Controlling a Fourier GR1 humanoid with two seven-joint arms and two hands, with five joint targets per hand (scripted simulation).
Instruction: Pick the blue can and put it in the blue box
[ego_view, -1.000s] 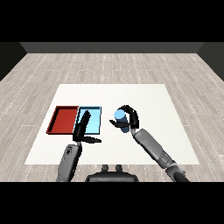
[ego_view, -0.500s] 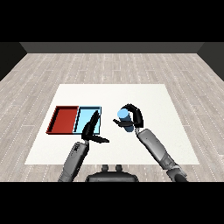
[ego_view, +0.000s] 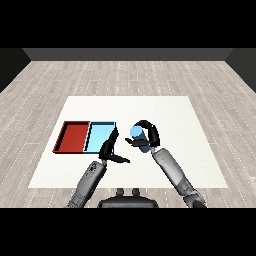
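Note:
My right hand (ego_view: 149, 134) is curled round the blue can (ego_view: 138, 137), which is nearly upright a little above the table, just right of the light blue tray (ego_view: 96, 134). The can's pale blue end faces up. My left hand (ego_view: 110, 149) hovers over the light blue tray's near right corner, fingers straight and thumb spread, holding nothing. It hides part of that tray's right edge.
A red tray (ego_view: 73, 136) lies directly left of the light blue tray, sharing a wall. Both rest on the white table (ego_view: 190, 120), whose top stretches bare to the right and far side. Wooden floor surrounds the table.
My right hand has carried the blue can leftward, toward the light blue tray. My left hand has shifted right and slightly forward, to the tray's near right corner.

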